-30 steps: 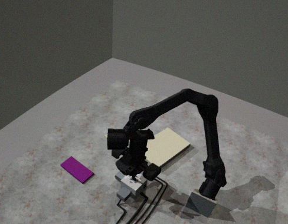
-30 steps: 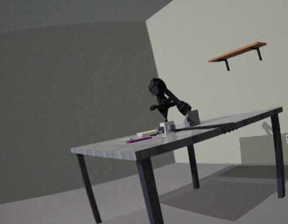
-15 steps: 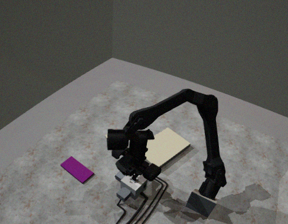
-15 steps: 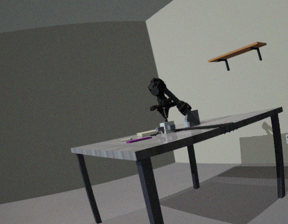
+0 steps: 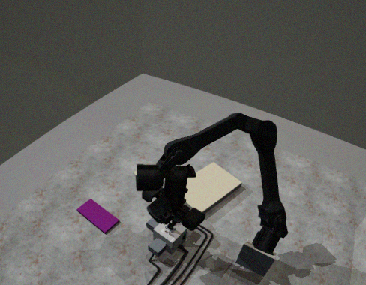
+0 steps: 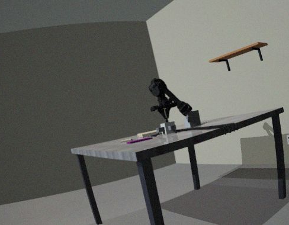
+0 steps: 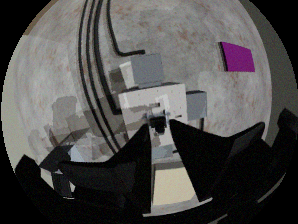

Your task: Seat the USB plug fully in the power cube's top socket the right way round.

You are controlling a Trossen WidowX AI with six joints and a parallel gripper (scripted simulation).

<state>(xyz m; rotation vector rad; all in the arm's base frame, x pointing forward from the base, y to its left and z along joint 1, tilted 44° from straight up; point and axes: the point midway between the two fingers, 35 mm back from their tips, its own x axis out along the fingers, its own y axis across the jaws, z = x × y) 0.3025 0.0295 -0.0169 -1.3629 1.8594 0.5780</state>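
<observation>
USB plug (image 7: 158,121) stands at the top of the power cube (image 5: 168,235) (image 6: 165,128) (image 7: 136,109), right between the fingertips of the gripper (image 5: 171,225) (image 6: 166,119) (image 7: 158,125). The fingers are parted a little, with the plug in the gap, and I judge they have no firm hold on it. If this is the letting-go after a push, the good way is to open evenly until both pads are free of its sides, then rise straight up without twisting, so that it isn't dragged along; if it still has to be flipped, the grip should be closed square on it and the pull kept vertical. (A sideways nudge here could tip the whole cube.) Either way, seating should be checked before the arm leaves, as I can't tell from these views whether it is fully home. As for its lie, the plug appears upright, its long axis roughly square to the cube's top face and its tip presumably pointing down. Which way round its broad faces are keyed, I can't make out.
</observation>
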